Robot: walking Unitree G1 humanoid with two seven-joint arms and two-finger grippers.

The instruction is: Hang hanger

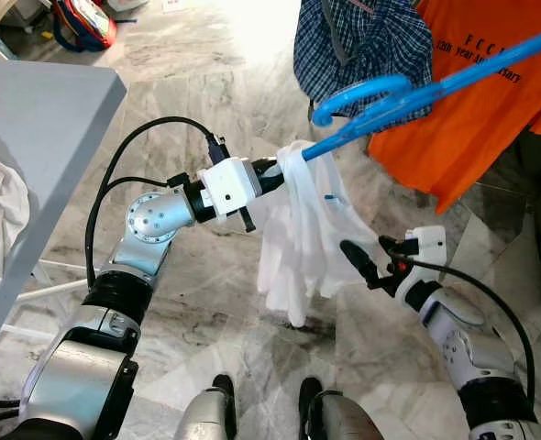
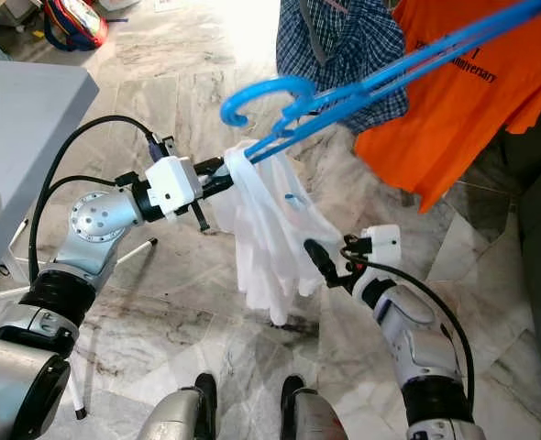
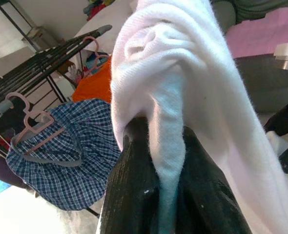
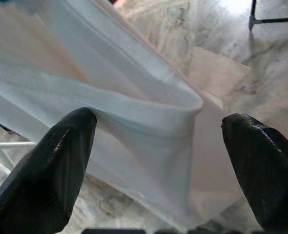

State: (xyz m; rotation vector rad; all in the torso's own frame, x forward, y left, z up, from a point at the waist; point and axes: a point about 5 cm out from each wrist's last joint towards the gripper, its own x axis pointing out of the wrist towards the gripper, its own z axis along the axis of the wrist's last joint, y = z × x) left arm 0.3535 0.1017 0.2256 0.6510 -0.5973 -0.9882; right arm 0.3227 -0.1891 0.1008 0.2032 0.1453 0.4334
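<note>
Pinching: left gripper [image 1: 272,171] pressed together on the white garment [image 1: 303,234] and the blue hanger [image 1: 408,96] inside it, held up above the marble floor [image 1: 206,82] | right gripper [image 4: 158,146] spread wide, fingers either side of the hanging cloth's lower edge | beyond: checked shirt [image 1: 362,41], orange T-shirt [image 1: 472,101] | grey table [image 1: 32,137] at left

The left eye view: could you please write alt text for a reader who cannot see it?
The left tool pinches a white garment draped over the end of a blue hanger, above a marble floor. The right tool is open at the cloth's lower edge; an orange shirt hangs behind.
</note>
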